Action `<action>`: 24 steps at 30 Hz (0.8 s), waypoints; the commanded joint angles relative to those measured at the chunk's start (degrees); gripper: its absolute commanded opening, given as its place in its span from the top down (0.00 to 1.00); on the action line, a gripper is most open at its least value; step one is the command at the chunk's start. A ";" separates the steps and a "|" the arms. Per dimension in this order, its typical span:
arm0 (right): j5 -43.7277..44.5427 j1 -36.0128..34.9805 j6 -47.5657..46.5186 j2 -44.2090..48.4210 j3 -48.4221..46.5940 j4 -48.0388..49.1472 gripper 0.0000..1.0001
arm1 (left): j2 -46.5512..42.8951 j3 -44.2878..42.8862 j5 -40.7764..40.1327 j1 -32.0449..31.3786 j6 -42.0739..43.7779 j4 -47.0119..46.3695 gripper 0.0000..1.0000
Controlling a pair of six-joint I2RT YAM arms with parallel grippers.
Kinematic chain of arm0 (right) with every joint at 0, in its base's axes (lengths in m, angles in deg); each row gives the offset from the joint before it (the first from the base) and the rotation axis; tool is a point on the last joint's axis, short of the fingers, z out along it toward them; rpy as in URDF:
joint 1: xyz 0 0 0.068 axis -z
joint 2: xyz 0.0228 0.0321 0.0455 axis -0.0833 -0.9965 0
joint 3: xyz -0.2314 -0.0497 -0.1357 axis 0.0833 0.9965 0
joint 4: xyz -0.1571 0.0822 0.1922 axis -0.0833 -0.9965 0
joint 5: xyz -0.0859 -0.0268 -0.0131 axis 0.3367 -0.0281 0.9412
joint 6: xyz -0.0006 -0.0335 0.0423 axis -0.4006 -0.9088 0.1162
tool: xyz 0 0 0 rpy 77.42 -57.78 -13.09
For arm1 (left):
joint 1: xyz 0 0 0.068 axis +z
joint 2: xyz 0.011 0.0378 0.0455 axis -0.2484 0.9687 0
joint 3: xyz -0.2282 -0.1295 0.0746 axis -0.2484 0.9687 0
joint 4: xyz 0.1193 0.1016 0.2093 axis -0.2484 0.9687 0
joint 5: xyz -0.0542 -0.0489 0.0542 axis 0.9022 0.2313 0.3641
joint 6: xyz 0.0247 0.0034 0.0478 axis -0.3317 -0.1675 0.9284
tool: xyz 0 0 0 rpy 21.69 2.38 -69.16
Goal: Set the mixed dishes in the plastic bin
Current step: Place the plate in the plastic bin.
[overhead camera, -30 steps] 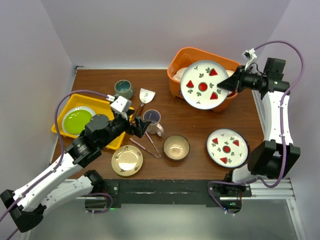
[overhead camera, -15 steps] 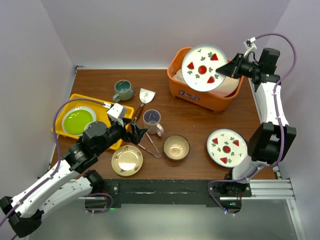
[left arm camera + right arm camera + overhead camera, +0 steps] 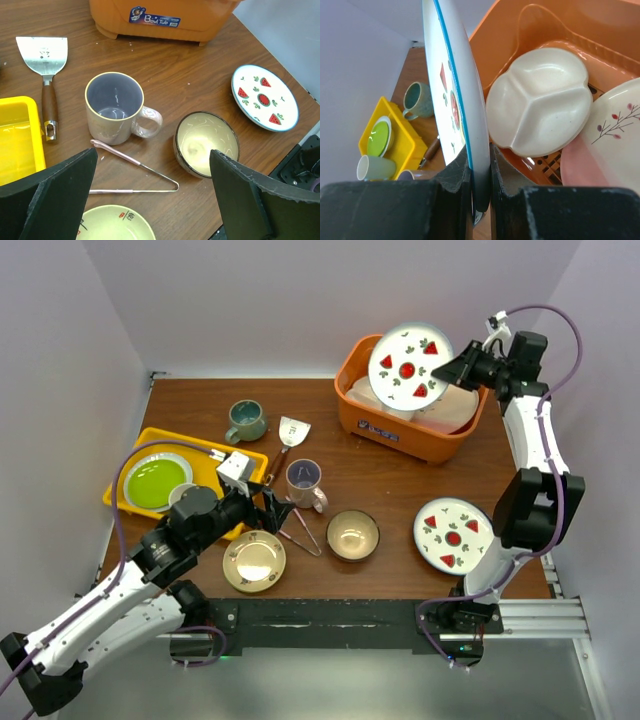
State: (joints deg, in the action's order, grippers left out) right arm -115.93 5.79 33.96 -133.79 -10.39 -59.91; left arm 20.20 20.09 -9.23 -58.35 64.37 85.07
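My right gripper [image 3: 452, 370] is shut on the rim of a strawberry-print plate [image 3: 410, 365] and holds it tilted on edge over the orange bin [image 3: 400, 432]. In the right wrist view the plate [image 3: 452, 100] stands upright between my fingers [image 3: 450, 190], above a white divided plate [image 3: 540, 100] and a pink floral plate [image 3: 605, 145] in the bin [image 3: 520, 25]. My left gripper [image 3: 275, 508] is open and empty above the lavender mug [image 3: 112, 107], the bronze bowl [image 3: 206, 144] and a cream plate [image 3: 254, 561]. A second strawberry plate [image 3: 455, 535] lies front right.
A yellow tray [image 3: 215, 452] at the left holds a lime-green plate [image 3: 155, 482]. A teal mug [image 3: 245, 420], a metal spatula [image 3: 290, 435] and thin pink tongs [image 3: 135, 170] lie on the brown table. Walls close in the back and sides.
My right gripper has moved the strawberry plate back and slightly down over the bin, turning it more on edge. My left arm has drawn back slightly toward the near edge.
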 commanded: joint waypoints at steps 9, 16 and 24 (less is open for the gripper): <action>10.26 -1.16 4.32 -0.16 -5.35 5.20 1.00 | -1.44 1.10 1.30 0.28 -1.22 -1.00 0.00; 18.35 -1.16 4.23 -0.95 -5.18 2.57 1.00 | -2.15 1.81 1.39 0.28 -1.39 -1.09 0.00; 24.76 -1.08 2.21 0.10 -2.02 -0.68 1.00 | -1.79 2.42 2.45 0.28 -1.04 -1.88 0.00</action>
State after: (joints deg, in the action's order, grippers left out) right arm -94.10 4.92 36.06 -137.39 -11.73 -64.00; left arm 18.42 22.08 -7.76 -58.30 63.82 85.03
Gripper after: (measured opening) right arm 0.136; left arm 0.997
